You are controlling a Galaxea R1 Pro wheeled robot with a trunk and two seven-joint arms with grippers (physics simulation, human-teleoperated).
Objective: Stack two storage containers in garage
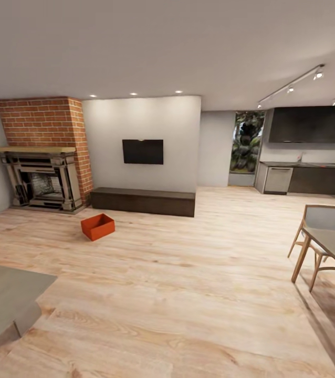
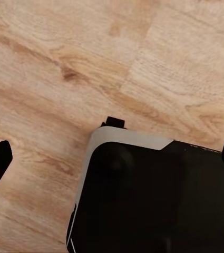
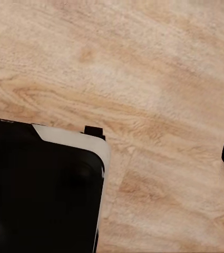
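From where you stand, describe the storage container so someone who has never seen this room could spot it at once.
Find the brick fireplace at the far left wall, then the long dark bench under the wall TV. On the light wood floor just in front of where those two meet sits the storage container, a lidless rectangular bin. It is the only orange-red thing on the planks.

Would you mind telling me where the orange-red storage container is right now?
In the head view the storage container sits on the light wood floor, left of centre, just in front of the dark low bench and right of the brick fireplace.
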